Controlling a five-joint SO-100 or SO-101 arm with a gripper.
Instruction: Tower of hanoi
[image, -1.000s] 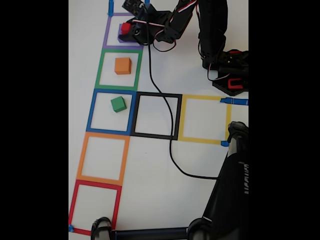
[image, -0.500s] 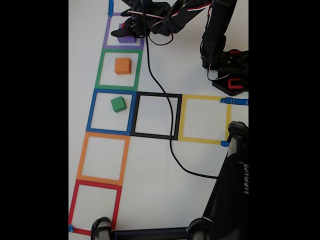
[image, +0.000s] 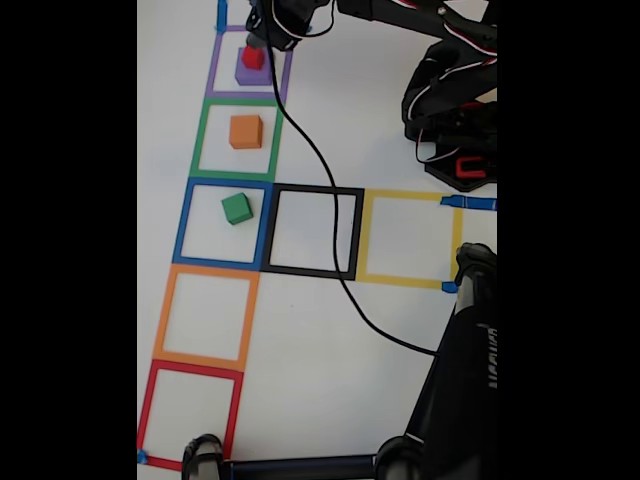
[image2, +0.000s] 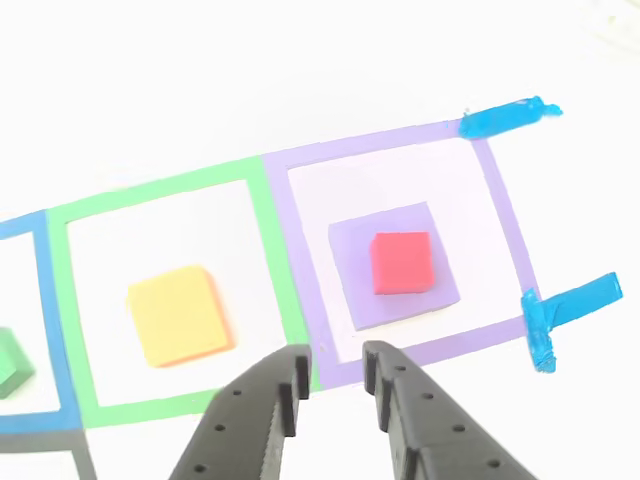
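The tiny red cube (image: 252, 57) (image2: 401, 263) rests on top of the purple cube (image: 254, 74) (image2: 440, 300), inside the purple tape square. The orange cube (image: 245, 131) (image2: 180, 315) lies in the green tape square. The green cube (image: 237, 208) (image2: 8, 362) lies in the blue square. My gripper (image: 268, 36) (image2: 335, 366) hovers just beyond the purple square's edge, clear of the stack. Its jaws stand slightly apart with nothing between them.
Below these, a column of tape squares continues with orange (image: 205, 317) and red (image: 190, 414); black (image: 312, 232) and yellow (image: 408, 238) squares lie to the right. A black cable (image: 340, 270) crosses the black square. The arm's base (image: 455, 140) and a black stand (image: 460, 380) occupy the right side.
The gripper, earlier down on the purple cube with the red cube in it, has let go and pulled up and back. The red cube now stays on the purple one.
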